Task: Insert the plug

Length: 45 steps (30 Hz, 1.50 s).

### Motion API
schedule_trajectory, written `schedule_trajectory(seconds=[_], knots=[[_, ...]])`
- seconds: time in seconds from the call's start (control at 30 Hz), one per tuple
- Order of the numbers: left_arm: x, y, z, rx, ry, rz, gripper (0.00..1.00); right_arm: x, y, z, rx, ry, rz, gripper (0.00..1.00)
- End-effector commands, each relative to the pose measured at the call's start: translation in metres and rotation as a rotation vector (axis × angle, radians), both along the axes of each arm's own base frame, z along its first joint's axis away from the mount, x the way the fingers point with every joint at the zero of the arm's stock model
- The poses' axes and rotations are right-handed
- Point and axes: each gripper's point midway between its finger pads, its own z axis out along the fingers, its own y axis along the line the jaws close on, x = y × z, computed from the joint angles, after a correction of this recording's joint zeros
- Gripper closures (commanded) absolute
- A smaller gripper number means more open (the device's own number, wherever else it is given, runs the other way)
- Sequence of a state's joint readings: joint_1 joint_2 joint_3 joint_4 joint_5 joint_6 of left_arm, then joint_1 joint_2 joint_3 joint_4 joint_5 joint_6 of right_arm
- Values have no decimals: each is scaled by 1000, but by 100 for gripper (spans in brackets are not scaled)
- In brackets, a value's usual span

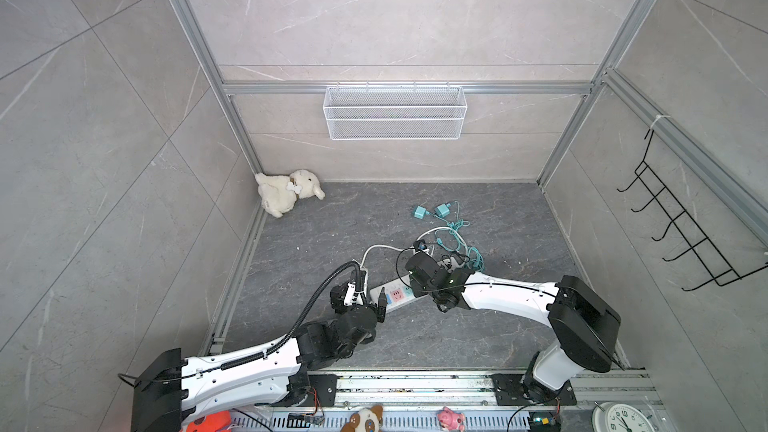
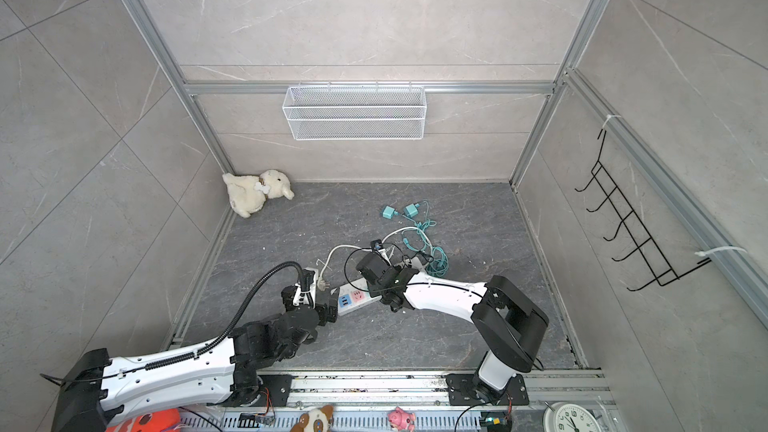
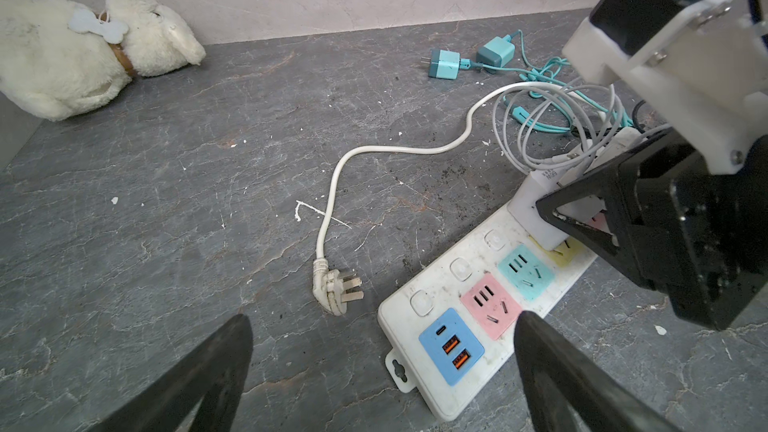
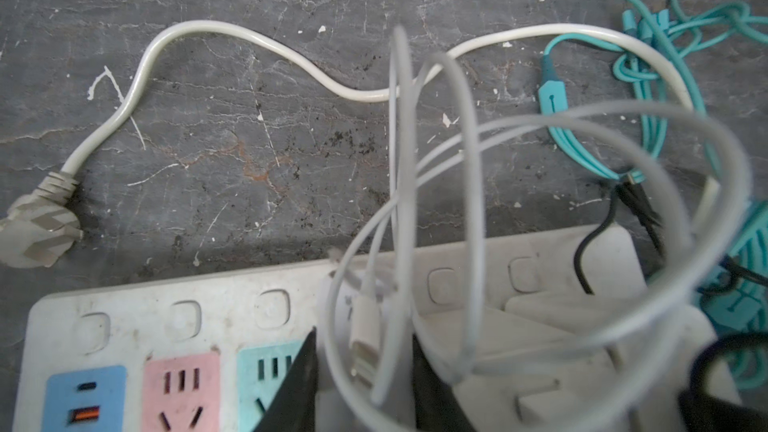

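Left arm stretched low; left gripper (image 3: 384,320) with jaws wide apart, over blue USB end of power strip (image 3: 440,280). Right arm elbow high, forearm angled down; right gripper (image 3: 557,218) clamped on white charger plug (image 3: 532,209), whose base meets yellow socket below fingertips. Both top views hide that grip under the wrist; left wrist view shows it. Right wrist view: coiled white cable (image 4: 469,184) looping beyond fingers.

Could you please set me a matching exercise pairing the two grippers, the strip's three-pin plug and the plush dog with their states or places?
Things:
1. left gripper
2. right gripper
3. three-pin plug
4. plush dog

States or places:
A. lying loose on the floor beside the power strip
B. open
C. in the back corner
D. shut on the white adapter

Pairs: 1-B, 2-D, 3-A, 4-C.
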<state>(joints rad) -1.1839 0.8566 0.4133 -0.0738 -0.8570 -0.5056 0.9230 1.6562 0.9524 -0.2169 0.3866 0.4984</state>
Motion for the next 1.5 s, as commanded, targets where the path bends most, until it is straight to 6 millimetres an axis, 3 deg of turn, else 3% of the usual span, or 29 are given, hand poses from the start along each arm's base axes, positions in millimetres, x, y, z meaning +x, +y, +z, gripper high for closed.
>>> schedule_trajectory(seconds=[0.0, 0.2, 0.47, 0.83, 0.97, 1.2, 1.47], knots=[[5, 1, 12, -14, -41, 21, 0, -100, -61, -94, -248, 434, 43, 92], [6, 0, 11, -12, -37, 23, 0, -93, -52, -87, -264, 413, 66, 90], [6, 3, 10, -13, -37, 37, 0, -76, -31, -52, -242, 366, 80, 82], [5, 8, 8, -6, -33, 41, 0, -71, -32, -31, -211, 327, 53, 54], [6, 7, 8, -1, -33, 44, 0, -71, -29, -21, -181, 316, 60, 49], [16, -4, 7, 25, -6, 36, 0, -77, -25, 21, -90, 275, 91, 48], [56, -34, 21, 47, 28, -39, 0, -62, -27, 81, -59, 141, 102, 48]])
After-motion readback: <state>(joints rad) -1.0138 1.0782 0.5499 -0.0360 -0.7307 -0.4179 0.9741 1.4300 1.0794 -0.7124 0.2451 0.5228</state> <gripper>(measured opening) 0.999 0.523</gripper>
